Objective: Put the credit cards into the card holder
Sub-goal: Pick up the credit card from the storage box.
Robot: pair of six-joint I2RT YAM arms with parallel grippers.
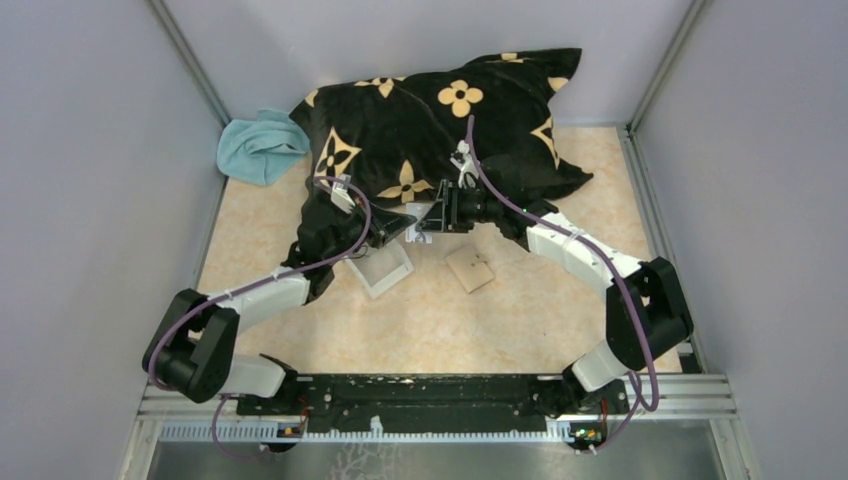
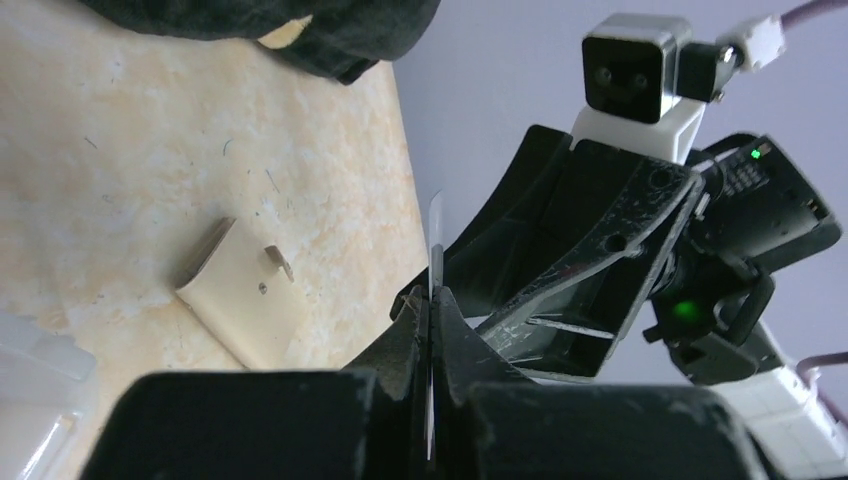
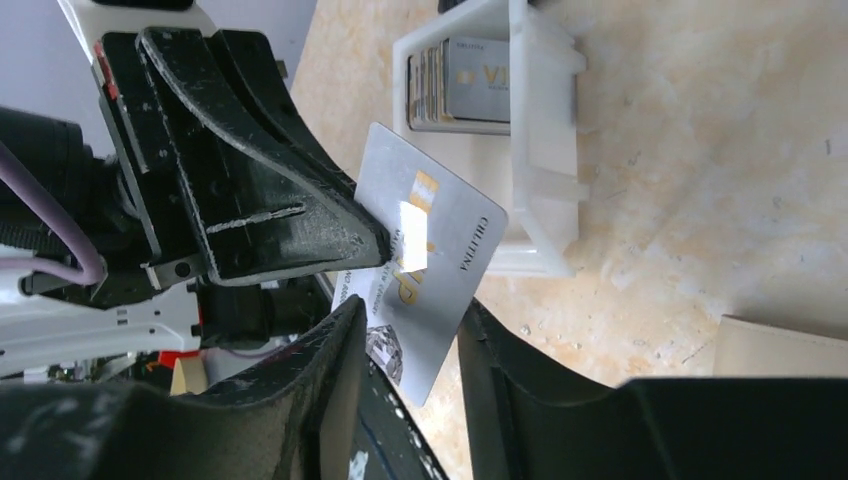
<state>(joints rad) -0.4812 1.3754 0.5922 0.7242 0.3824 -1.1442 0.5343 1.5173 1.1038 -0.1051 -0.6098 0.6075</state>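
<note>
Two arms, the left arm point(image 1: 285, 290) and the right arm point(image 1: 580, 250), stretch inward and meet near the clear tray point(image 1: 382, 270). The left gripper point(image 2: 432, 300) is clenched on a silver credit card point(image 3: 445, 250), seen edge-on from its own wrist. The right gripper point(image 3: 410, 312) is released, with a jaw on either side of the card, perhaps not touching it. The card holder point(image 1: 470, 269) lies closed beside the tray, with open table point(image 1: 500, 320) around it.
</note>
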